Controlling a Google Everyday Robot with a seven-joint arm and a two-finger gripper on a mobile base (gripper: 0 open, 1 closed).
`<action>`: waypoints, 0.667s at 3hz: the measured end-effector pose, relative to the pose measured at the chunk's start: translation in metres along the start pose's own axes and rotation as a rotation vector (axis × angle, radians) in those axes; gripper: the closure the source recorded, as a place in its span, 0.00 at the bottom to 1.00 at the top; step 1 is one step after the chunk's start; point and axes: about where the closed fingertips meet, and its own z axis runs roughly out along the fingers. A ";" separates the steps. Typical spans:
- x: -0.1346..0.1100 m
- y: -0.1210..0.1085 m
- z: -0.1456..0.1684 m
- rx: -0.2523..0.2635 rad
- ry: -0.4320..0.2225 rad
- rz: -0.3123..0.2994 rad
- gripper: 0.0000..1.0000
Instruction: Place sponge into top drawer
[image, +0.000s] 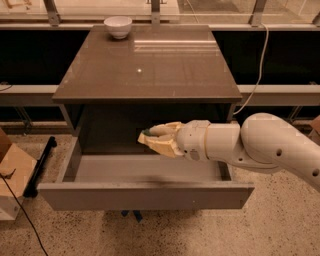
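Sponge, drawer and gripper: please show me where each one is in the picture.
gripper (151, 139): camera view, midway between its fingertips, above the open drawer, shut on the sponge.
sponge (147, 133): camera view, on its dark green edge.
drawer (100, 196): camera view, on the front panel.
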 end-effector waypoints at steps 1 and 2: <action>0.047 -0.027 0.018 -0.006 0.074 0.001 1.00; 0.073 -0.045 0.037 -0.028 0.121 0.002 1.00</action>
